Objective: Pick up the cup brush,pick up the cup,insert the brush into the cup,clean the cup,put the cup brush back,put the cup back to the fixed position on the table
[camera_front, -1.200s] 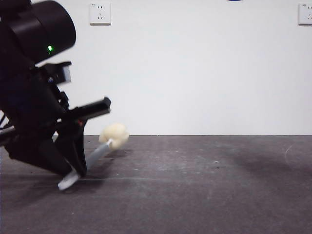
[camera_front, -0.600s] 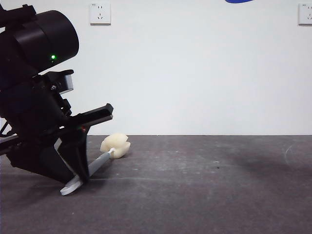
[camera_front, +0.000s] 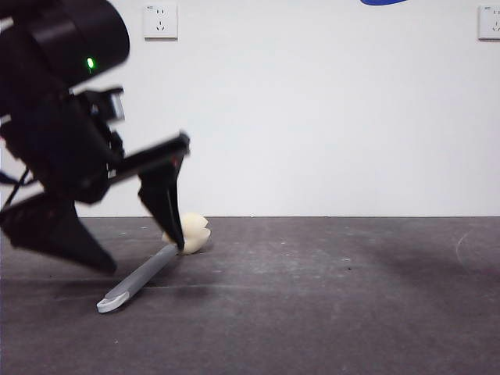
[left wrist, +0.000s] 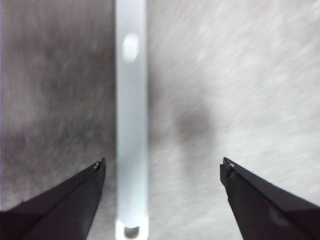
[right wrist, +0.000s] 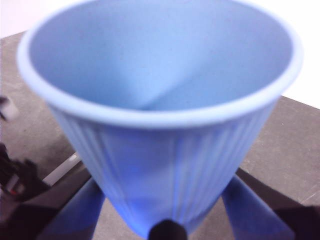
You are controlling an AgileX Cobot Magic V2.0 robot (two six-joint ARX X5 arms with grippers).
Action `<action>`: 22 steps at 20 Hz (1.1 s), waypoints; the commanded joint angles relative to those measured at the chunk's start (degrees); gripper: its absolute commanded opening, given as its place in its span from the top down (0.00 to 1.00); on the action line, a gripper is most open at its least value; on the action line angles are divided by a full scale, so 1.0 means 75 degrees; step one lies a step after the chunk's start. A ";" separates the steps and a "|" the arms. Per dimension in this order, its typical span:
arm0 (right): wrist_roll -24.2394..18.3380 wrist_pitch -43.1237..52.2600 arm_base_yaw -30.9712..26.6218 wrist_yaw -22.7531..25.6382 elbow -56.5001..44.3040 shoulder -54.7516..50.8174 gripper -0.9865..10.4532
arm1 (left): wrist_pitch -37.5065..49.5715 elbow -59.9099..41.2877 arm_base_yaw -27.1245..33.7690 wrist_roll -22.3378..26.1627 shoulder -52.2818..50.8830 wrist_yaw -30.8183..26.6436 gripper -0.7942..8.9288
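**Inspector:** Nearest item first. What lies at the front of the table (camera_front: 328,312)?

**Assistant:** The cup brush (camera_front: 141,279). It rests on the dark surface with its pale looped tip toward the camera and the handle running back and to the right to the cream sponge head (camera_front: 190,233), which sits further off, near the table's far edge.

**Inspector:** And the left gripper (left wrist: 162,167)?

**Assistant:** Above the brush, jaws spread wide. In the left wrist view the grey handle (left wrist: 131,120) lies on the table between them, closer to one jaw than to the other, touched by neither. In the front view one dark jaw points down at the handle close to the sponge head; the other is off to the left, clear of the brush.

**Inspector:** The cup (right wrist: 160,110)?

**Assistant:** Held by the right gripper (right wrist: 165,220), pinched between its two jaws low on the ribbed wall, mouth up toward the wrist camera. It is lifted off the table; only a blue sliver (camera_front: 387,1) shows at the front view's top edge.

**Inspector:** Background?

**Assistant:** White wall with two sockets, one (camera_front: 160,21) upper left, one (camera_front: 489,22) upper right.
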 commanded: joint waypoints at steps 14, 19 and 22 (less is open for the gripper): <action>0.0729 0.4383 -0.0901 -0.0192 -0.3587 0.0935 0.93 | -0.1189 0.0076 0.0006 0.0956 -0.5665 -0.0026 0.53; 0.0475 0.6298 -0.1352 -0.0644 -0.3917 0.2789 0.93 | -0.1545 0.0076 0.0003 0.0959 -0.5907 0.0032 0.53; 0.0452 0.7627 -0.1638 -0.0781 -0.3917 0.4086 0.93 | -0.1772 0.0076 0.0003 0.0991 -0.5907 0.0029 0.53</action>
